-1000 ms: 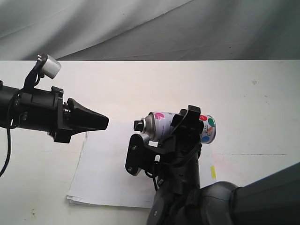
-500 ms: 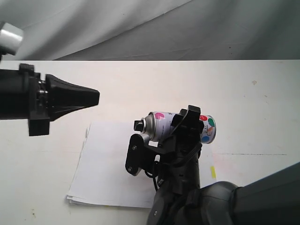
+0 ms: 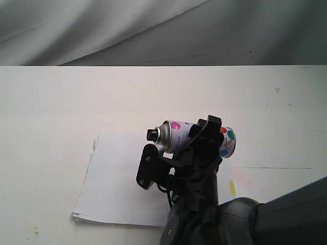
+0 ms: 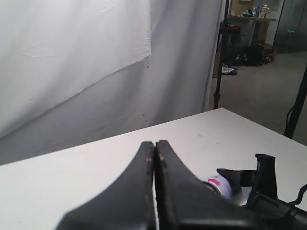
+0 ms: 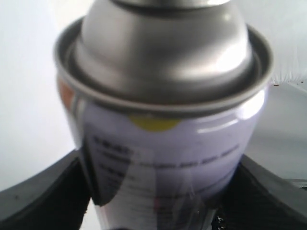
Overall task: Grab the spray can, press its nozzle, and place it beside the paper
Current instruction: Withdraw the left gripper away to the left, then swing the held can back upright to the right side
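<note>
The spray can (image 3: 176,133) is clamped on its side in the right end effector (image 3: 205,137) and held above the counter (image 3: 51,102). Its nozzle (image 3: 151,135) is pointed toward the counter's left edge, over the paper (image 3: 117,178), which is laid near the front edge. The left end effector (image 4: 154,160) is seen with its fingers pressed together.
</note>
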Controlling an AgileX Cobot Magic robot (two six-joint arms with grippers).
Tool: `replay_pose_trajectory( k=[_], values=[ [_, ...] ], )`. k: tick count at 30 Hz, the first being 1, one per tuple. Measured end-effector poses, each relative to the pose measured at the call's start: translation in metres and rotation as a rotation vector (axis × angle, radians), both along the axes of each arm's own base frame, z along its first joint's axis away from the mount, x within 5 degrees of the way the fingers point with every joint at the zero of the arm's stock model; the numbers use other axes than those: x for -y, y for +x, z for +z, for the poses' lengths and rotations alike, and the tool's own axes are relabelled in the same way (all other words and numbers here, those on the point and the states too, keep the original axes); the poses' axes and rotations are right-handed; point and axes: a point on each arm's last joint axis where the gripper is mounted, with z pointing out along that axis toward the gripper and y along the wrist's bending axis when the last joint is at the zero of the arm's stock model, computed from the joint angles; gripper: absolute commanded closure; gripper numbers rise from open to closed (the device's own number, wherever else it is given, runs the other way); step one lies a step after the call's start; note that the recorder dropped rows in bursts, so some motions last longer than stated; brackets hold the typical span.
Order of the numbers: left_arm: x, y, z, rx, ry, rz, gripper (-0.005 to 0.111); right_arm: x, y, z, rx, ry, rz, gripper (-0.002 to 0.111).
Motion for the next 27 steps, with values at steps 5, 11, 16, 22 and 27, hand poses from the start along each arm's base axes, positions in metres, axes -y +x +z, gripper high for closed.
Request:
replay_pose_trajectory(
  k=[5,11,16,22,27],
  values=[
    [-0.003,-0.002,-0.036,-0.053,-0.037,0.054,0.107,0.000,0.000,0.000,0.002,0.017,-0.005,0.108],
    [-0.010,-0.003,-0.058,-0.127,-0.058,0.153,0.107,0.000,0.000,0.000,0.007,0.047,-0.014,0.108],
    [-0.018,-0.002,-0.066,-0.180,-0.062,0.266,0.107,0.000,0.000,0.000,0.008,0.048,-0.013,0.108],
    [-0.023,-0.002,-0.068,-0.204,-0.048,0.335,0.107,-0.001,0.000,0.002,0.013,0.062,-0.012,0.108],
    [-0.024,-0.002,-0.069,-0.206,-0.047,0.345,0.107,0.001,-0.001,0.026,0.045,0.218,-0.034,0.108]
  ],
)
